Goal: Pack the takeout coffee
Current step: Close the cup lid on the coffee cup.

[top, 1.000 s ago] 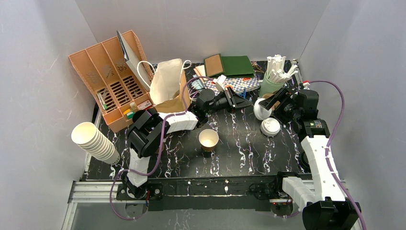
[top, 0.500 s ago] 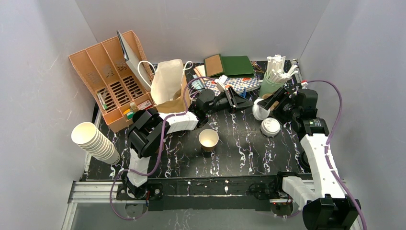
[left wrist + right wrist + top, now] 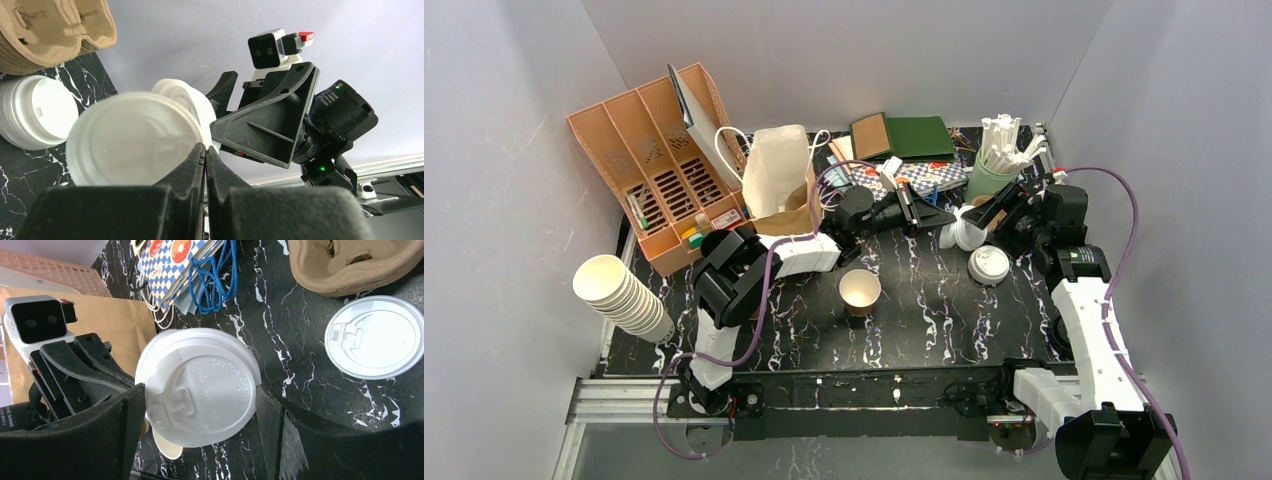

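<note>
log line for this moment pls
right gripper | clamps stack of white round plastic lids | left gripper | shut at rim of front lid

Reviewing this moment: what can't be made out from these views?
Left wrist: whether the shut left jaws actually pinch the rim of the front lid; their tips cover the contact.
Right wrist: how many lids make up the lid stack between the right jaws; the top lid hides the rest.
Top external: what is inside the paper bag; its own wall hides it.

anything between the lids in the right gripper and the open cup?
Nothing visible: bare tabletop lies between the lids in the right gripper and the open cup. The loose lid lies off that line.
</note>
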Controlling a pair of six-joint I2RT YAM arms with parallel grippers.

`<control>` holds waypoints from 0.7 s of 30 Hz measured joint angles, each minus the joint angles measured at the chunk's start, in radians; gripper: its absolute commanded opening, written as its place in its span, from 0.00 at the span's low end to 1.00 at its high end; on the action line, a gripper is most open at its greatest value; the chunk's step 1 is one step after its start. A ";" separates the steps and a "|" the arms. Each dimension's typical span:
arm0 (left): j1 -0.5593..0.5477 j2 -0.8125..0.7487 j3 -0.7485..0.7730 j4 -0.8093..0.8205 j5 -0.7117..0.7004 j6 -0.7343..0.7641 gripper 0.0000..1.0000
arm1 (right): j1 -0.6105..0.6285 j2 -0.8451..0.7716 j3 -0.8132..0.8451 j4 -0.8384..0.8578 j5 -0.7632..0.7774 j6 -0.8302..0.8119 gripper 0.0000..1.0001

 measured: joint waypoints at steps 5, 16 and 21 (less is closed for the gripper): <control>0.000 0.001 0.000 0.000 -0.003 -0.002 0.00 | -0.002 -0.003 0.000 -0.001 0.001 0.000 0.74; 0.006 0.046 -0.002 0.019 -0.021 -0.002 0.00 | -0.002 -0.005 0.031 -0.048 0.076 -0.010 0.75; 0.008 0.073 -0.023 0.014 -0.031 0.003 0.00 | -0.002 -0.026 0.039 -0.086 0.171 -0.021 0.75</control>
